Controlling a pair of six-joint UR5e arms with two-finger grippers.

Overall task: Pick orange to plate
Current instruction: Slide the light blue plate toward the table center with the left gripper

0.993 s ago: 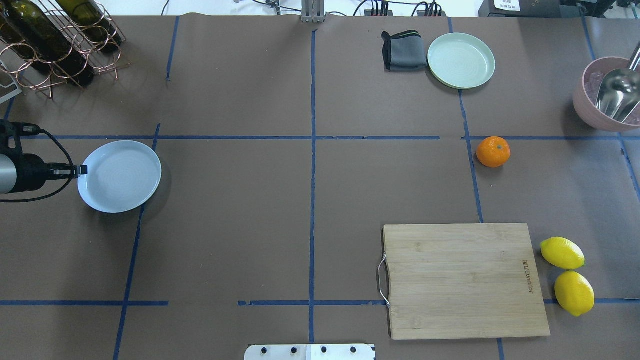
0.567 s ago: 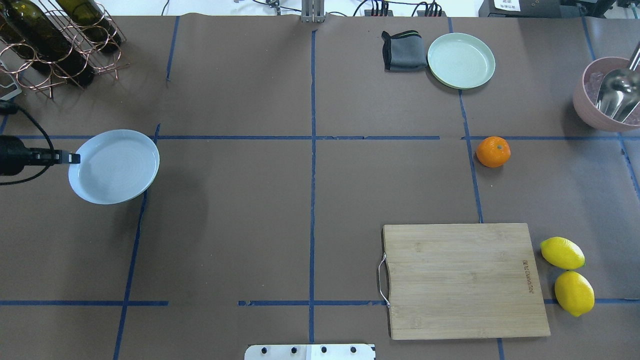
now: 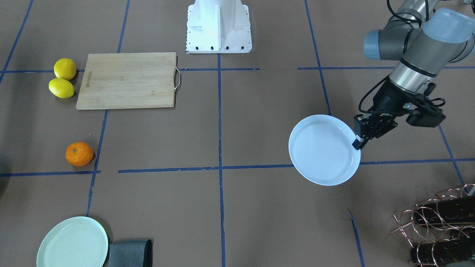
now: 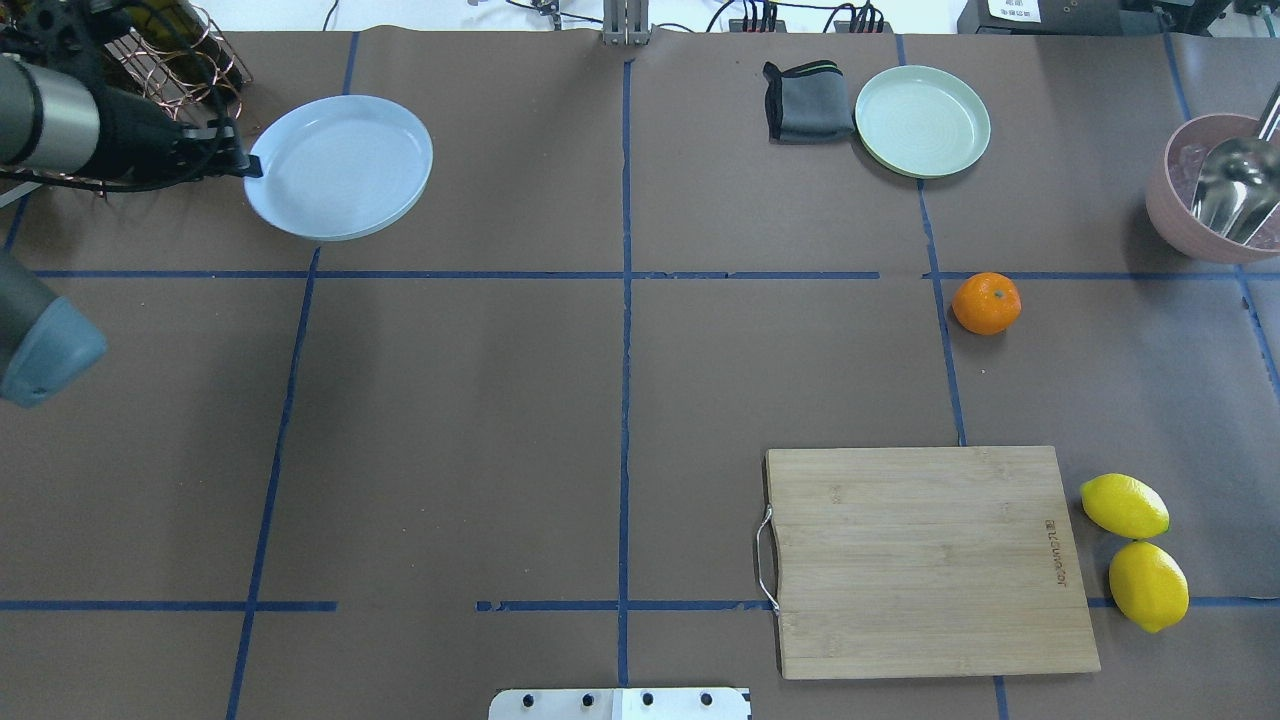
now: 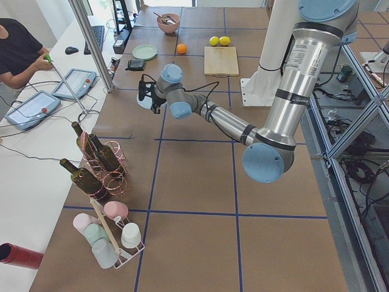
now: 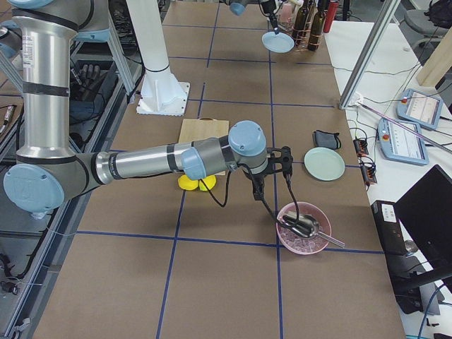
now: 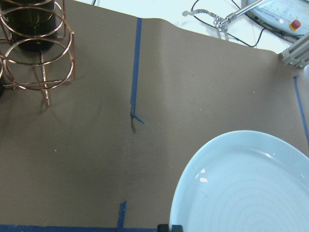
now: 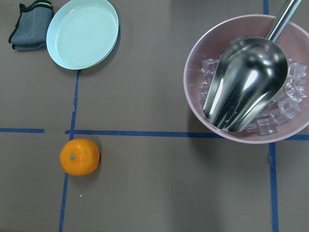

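In the front-facing view, right of centre, the plate (image 3: 319, 155) is clamped at its right rim by the left gripper (image 3: 357, 142). The orange (image 3: 79, 154) is seen on the desk (image 3: 259, 122) at far left. In the overhead view, the plate is held at upper left and the orange lies right of centre. In the right side view, the right gripper (image 6: 258, 192) is seen at centre, with its fingers wide apart.

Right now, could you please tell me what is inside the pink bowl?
The pink bowl holds clear ice cubes and a metal scoop, whose handle sticks out over the rim. The scoop's head covers the bowl's middle, so whatever lies beneath it cannot be seen.
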